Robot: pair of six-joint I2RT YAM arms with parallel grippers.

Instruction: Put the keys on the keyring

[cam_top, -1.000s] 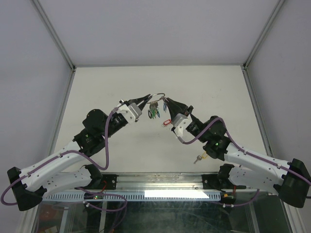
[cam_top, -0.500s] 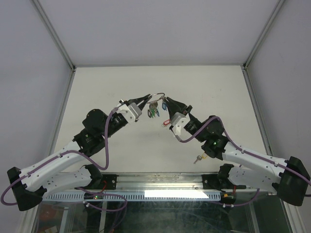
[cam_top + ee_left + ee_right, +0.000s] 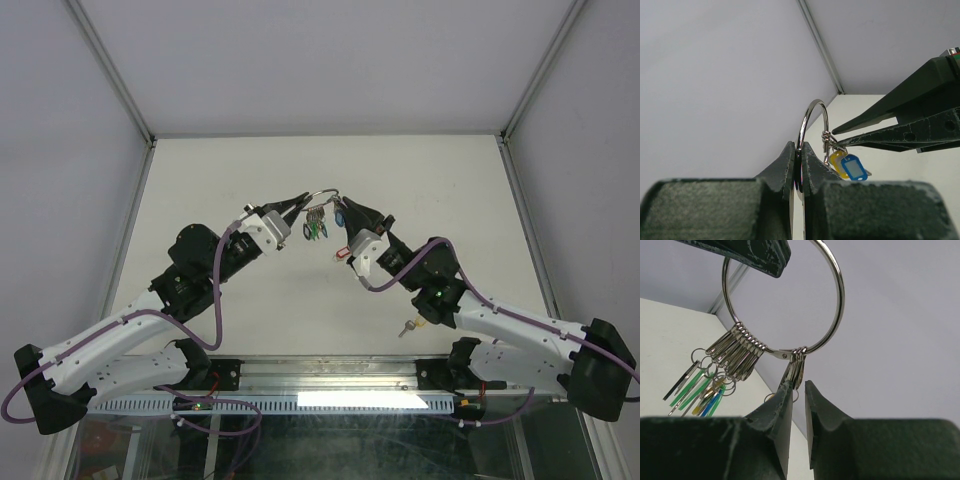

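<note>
Keyring (image 3: 842,295) sits clenched in our left gripper (image 3: 798,147); the right gripper (image 3: 799,385) brackets a key loop (image 3: 797,365), grip unclear. We are mid-threading; next we slide it past the joint.

The keyring (image 3: 803,122) disappears at its lower end between the fingers of the left tool (image 3: 799,150). In the right wrist view, the picture's edge cuts off its top. Whether the right tool (image 3: 798,390) pinches the little rings (image 3: 796,365) at its tips cannot be told. From above, the keys (image 3: 318,228) are too small to count.
</note>
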